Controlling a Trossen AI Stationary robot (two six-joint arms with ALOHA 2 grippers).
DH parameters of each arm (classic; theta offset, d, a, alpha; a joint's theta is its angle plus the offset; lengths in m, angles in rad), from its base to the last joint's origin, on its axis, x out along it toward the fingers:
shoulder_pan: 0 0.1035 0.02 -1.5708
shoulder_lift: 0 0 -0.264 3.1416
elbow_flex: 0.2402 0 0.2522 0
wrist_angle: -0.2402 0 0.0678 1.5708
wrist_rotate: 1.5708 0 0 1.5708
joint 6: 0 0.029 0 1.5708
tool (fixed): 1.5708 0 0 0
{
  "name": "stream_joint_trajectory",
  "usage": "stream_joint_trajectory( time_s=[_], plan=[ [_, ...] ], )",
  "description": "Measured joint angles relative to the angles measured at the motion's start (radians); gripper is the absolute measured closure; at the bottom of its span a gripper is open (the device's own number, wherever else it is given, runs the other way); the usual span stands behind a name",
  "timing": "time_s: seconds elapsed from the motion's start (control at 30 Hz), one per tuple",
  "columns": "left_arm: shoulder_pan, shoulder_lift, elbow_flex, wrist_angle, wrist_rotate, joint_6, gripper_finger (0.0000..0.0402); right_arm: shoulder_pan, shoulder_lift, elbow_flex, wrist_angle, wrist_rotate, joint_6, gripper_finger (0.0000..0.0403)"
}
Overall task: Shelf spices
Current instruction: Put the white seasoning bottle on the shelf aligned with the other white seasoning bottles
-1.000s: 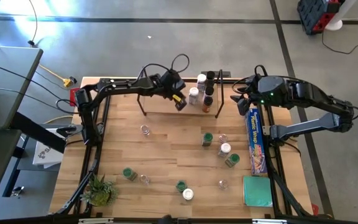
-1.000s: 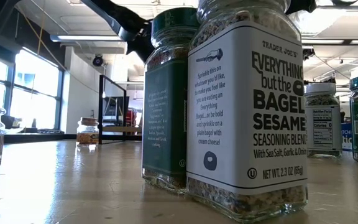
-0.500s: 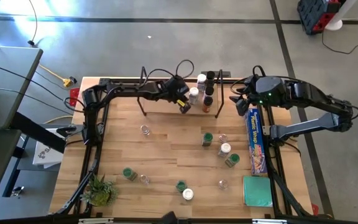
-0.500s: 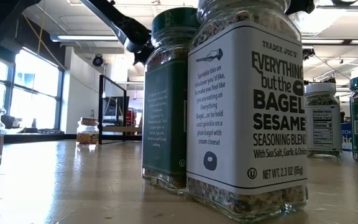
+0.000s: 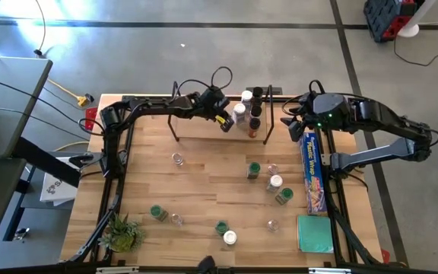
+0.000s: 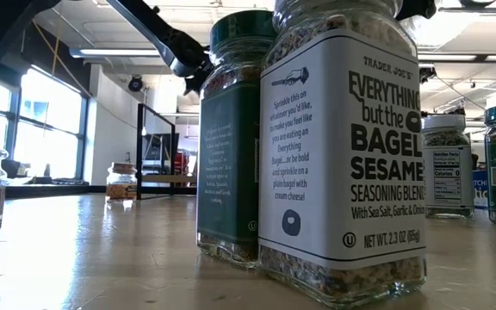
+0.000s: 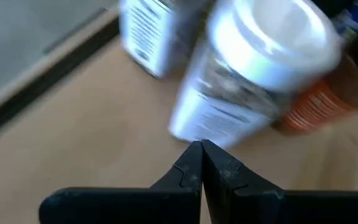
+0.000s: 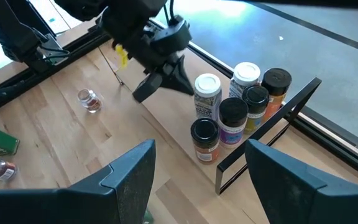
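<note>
The left claw point(image 5: 224, 123), pinched shut and empty, hovers over the shelf point(image 5: 204, 122), tips just beside a white-lidded spice jar point(image 5: 239, 113). The right claw point(image 5: 289, 122) waits partly open past the shelf's end.

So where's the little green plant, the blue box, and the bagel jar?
Green plant point(image 5: 122, 233), high view, middle of its leaves.
Blue box point(image 5: 313, 173), high view, middle of its top.
Bagel jar point(image 6: 343, 155), low view, front label.

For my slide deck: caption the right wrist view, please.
Shut left gripper beside a white-lidded spice jar on the pale wooden shelf.
</note>
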Motion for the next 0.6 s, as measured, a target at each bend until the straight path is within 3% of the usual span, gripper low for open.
stream_joint_trajectory(
  time_s=[0.27, 0.6],
  plan=[
    [-0.034, 0.009, 0.000, 0.118, -0.091, -0.013, 0.0401, 0.000, 0.000, 0.000, 0.000, 0.000, 0.000, 0.0160],
    [-0.013, 0.037, 0.000, 0.125, -0.091, -0.039, 0.0401, 0.000, 0.000, 0.000, -0.028, 0.000, 0.022, 0.0160]
  ],
)
